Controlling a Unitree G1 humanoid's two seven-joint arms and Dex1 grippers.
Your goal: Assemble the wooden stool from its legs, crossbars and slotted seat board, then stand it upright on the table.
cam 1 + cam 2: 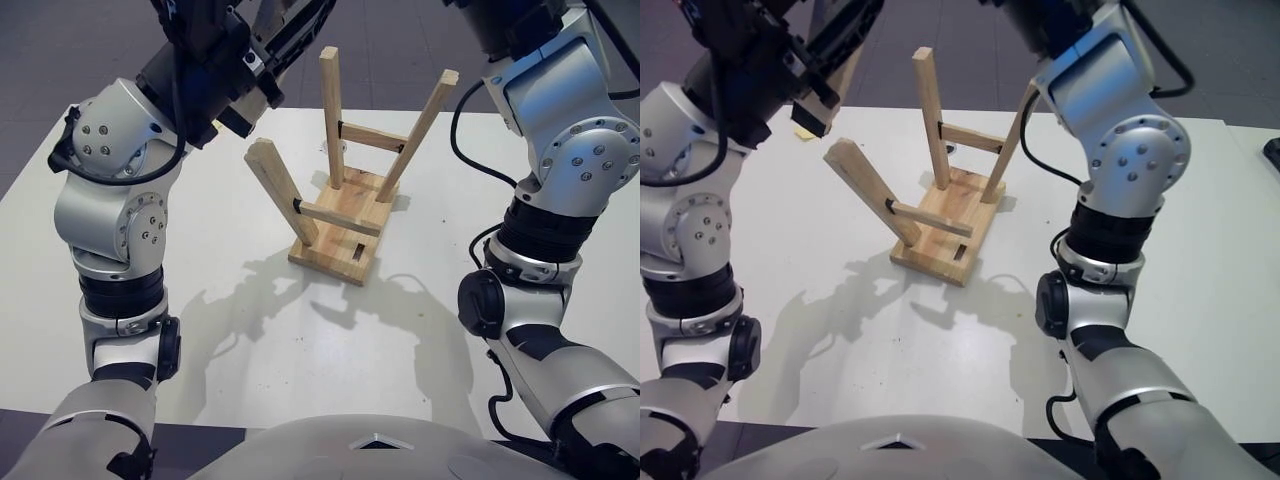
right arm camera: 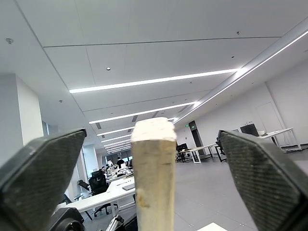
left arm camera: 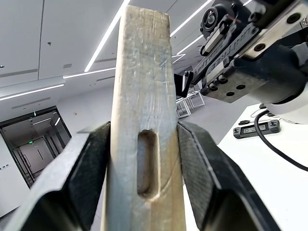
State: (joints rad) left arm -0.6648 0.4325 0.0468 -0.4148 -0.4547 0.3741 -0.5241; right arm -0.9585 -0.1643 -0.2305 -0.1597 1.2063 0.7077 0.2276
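Surface [image 1: 200, 330]: white, carrying the stool, which is upside down and part built, a little back of centre.

Board [image 1: 325, 252]: lies flat with its seat face down, so the legs can be dropped in from above. We judge that this is why it is inverted.

Three legs are seated, their long axes rising from the board.
- Upright leg [image 1: 331, 110] at the far side stands close to plumb.
- Right leg [image 1: 418, 133] leans out to the right.
- Near leg [image 1: 280, 190] leans hard to the left.
- The lean suggests loose joints, not yet squared.

Loose leg [image 3: 144, 72]: the fourth, up in the air over the far-left part of the surface.
- The left pincer [image 3: 143, 132] is clamped on its two side faces.
- Its mortise [image 3: 146, 163] sits between the fingers.
- The ceiling is behind it, so we take its long axis to point roughly upward, away from the wrist.
- We judge it is held clear until its corner is ready.

Right pincer [image 2: 151, 134]: spread wide, with a leg end standing between the fingers and touching neither. This is probably the far end of the loose leg, and the pincer looks poised to take it over from the left pincer.

Far crossbar [image 1: 372, 137]: ties the upright and right legs, sloping slightly.

Near crossbar [image 1: 340, 217]: runs right from the near leg, low over the board. Its free end looks to be waiting for the fourth leg.

Slot [image 1: 358, 248]: open at the board's near right.
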